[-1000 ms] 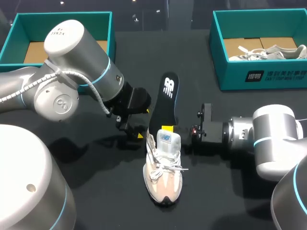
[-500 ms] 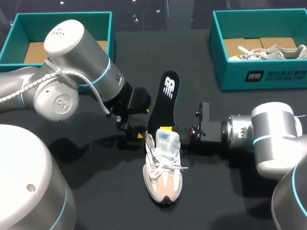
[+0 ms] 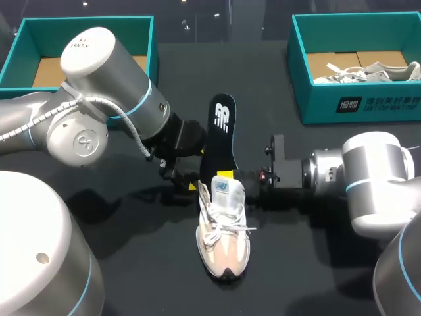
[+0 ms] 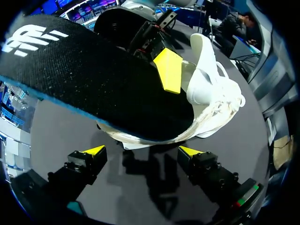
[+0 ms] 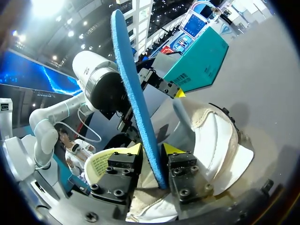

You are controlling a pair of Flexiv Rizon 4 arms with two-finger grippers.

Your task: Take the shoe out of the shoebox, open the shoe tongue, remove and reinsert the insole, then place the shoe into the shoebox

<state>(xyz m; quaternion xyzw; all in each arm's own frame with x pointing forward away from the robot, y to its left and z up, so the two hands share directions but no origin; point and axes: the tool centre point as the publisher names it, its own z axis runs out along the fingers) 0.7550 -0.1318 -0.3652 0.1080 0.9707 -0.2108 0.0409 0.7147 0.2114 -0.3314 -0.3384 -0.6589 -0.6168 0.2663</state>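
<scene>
A beige and white shoe (image 3: 223, 234) stands on the black table, toe toward me, tongue (image 3: 227, 192) lifted. A black insole (image 3: 220, 135) with a blue underside sticks up out of its heel opening, leaning away from me. My right gripper (image 3: 227, 176) comes in level from the right at the shoe's collar. In the right wrist view (image 5: 152, 149) its fingers are open, and the insole (image 5: 129, 70) stands loosely between them. My left gripper (image 3: 187, 179) waits open just left of the heel. In the left wrist view (image 4: 143, 151) it holds nothing, with insole (image 4: 93, 79) and shoe (image 4: 211, 89) ahead.
A teal shoebox (image 3: 355, 99) at the back right holds another pale shoe (image 3: 371, 71). A second teal box (image 3: 85, 23) stands at the back left, behind my left arm. Open black table lies in front of the shoe's toe.
My right gripper's fingers have parted around the insole. The right arm has edged left, and the insole's top has tipped to the left. The left arm has not moved.
</scene>
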